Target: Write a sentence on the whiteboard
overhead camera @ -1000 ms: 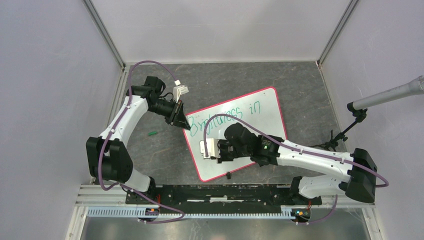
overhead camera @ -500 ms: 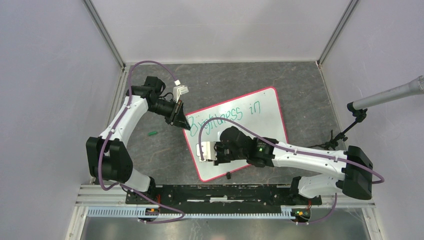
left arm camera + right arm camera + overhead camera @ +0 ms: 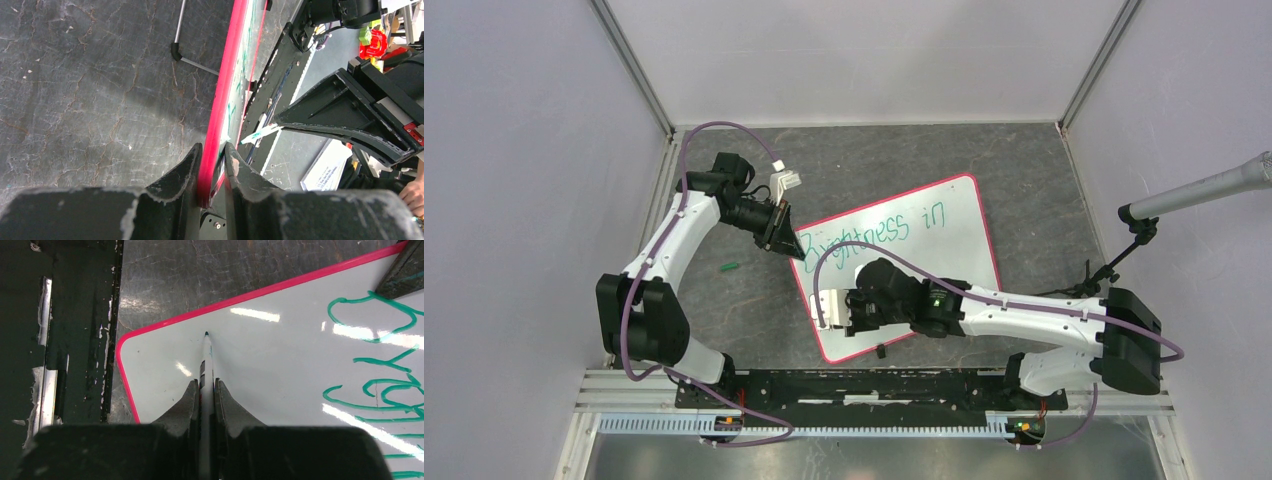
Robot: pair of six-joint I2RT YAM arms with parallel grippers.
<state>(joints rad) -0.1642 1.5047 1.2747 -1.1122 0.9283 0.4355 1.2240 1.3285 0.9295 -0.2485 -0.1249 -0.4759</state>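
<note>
Plainly light, stiff and slick, the whiteboard (image 3: 954,240) on the table (image 3: 874,160) is best pinched by its rim, as the left gripper (image 3: 212,150) does at its far-left corner, while the right gripper (image 3: 204,385) clamps a marker (image 3: 206,352) over its near-left corner.

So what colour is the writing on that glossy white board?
Teal green; the handwritten marker lettering shows best in the right wrist view.

Bright, even overhead lighting. We note soft, faint shadows on the dark table (image 3: 1024,170) in the top view, and elongated white glare streaks on the glossy whiteboard (image 3: 280,355) in the right wrist view. Both wrist views blur in the near foreground.
</note>
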